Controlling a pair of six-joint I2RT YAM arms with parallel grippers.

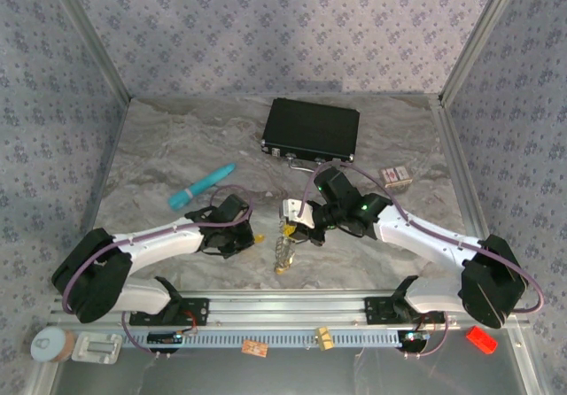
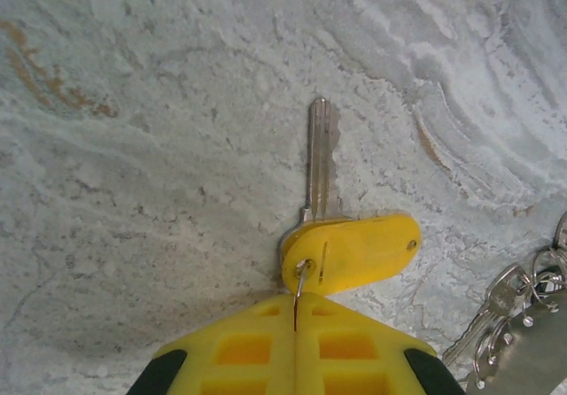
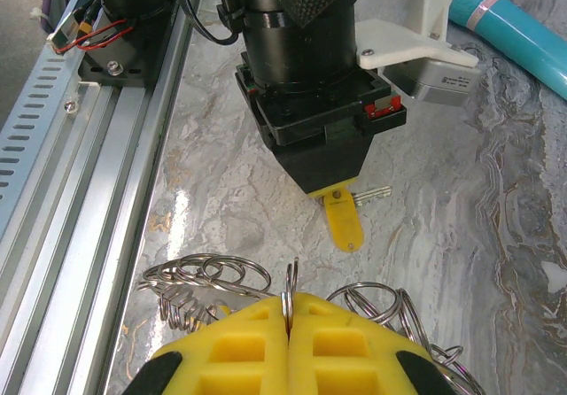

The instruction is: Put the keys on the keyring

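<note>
Overhead footage is showing the left end effector [image 1: 252, 235] and the right end effector [image 1: 297, 228] facing each other over the marbled tabletop [image 1: 159, 147]. A bunch of keys [image 1: 284, 255] is hanging from the right one's tips. A black case [image 1: 310, 131] and a teal stick [image 1: 202, 187] are lying beyond both.

From the left wrist, the left end effector [image 2: 297, 311] is pressing its yellow fingers [image 2: 239, 346] fully together, pinching the small wire loop of a yellow-tagged key [image 2: 354, 251]. The key's blade is pointing straight away from the tips, and the bunch of keys is showing off to the right of the fingers.

From the right wrist, the right end effector [image 3: 288, 315] is clamping tight on a thin wire of the keyring [image 3: 289, 290], with loops spreading on both sides of its fingers. Straight ahead, the left end effector is standing over the yellow-tagged key, and the teal stick is lying farther off to the right.
</note>
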